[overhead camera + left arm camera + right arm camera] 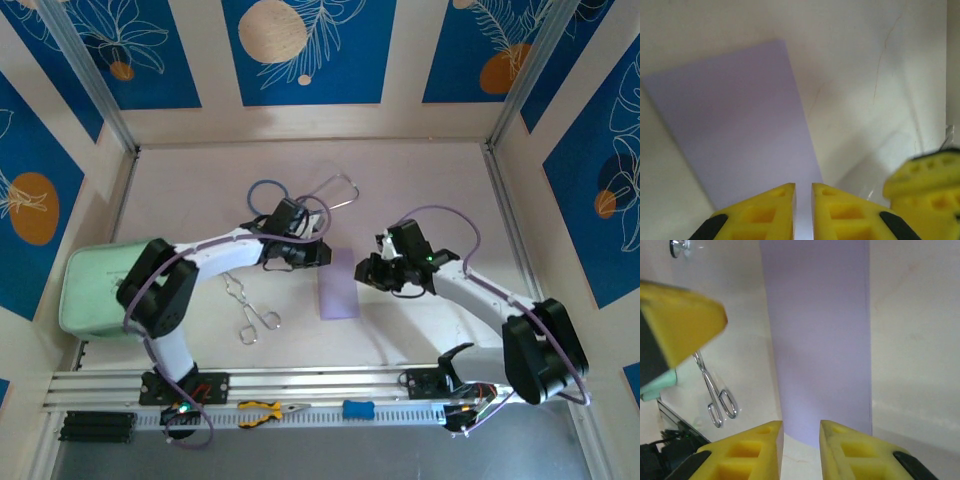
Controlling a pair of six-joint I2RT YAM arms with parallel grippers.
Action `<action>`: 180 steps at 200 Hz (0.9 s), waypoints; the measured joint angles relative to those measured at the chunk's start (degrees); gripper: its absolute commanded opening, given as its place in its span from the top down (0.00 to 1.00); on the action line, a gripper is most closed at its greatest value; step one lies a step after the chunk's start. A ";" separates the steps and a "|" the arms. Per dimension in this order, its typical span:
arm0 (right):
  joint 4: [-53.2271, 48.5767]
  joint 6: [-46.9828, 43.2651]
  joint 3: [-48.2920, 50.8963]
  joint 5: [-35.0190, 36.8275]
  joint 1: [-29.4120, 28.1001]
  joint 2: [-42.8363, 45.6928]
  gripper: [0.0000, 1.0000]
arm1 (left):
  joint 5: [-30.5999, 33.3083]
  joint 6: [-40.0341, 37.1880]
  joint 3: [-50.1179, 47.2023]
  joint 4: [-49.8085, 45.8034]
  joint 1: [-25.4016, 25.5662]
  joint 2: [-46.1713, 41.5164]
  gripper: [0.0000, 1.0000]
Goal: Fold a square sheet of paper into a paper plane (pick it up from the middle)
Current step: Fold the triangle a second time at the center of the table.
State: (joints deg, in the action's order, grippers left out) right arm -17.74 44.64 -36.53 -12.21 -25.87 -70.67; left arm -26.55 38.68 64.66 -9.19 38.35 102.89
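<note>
Paper (338, 283): lilac strip flat on the surface, long axis running near-to-far, between your two tools.
Left tool (803, 192): nearly together over its edge; it isn't pinching it.
Right tool (801, 432): slightly apart, just off its edge.

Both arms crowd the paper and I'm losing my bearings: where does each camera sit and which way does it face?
Top external: above and behind the bases, looking down on the table; both arms show, left gripper and right gripper flanking the lilac paper.
Left wrist: on the left arm, looking down past its own yellow fingers at the paper.
Right wrist: on the right arm, looking down past its own fingers at the paper and forceps.
Shared: all see the paper; each wrist view catches the other gripper's finger.
</note>
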 measured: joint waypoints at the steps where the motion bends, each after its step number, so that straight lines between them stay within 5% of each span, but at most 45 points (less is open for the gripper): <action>1: 0.04 0.13 0.13 0.00 0.00 0.11 0.71 | 0.00 0.00 0.09 0.04 0.00 0.13 0.83; 54: 4.79 8.72 9.20 -0.81 -0.85 2.71 0.71 | -1.92 -1.11 5.68 1.18 -3.56 8.22 0.81; 180: 9.18 11.41 9.99 -0.76 -1.99 -0.07 0.69 | -10.10 -1.31 4.00 8.17 -4.76 11.72 0.81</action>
State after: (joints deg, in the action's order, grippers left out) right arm -8.56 56.05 -26.55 -12.97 -27.86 -70.74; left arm -36.64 37.36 68.66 -1.02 33.58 114.61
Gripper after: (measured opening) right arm 0.300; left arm 0.193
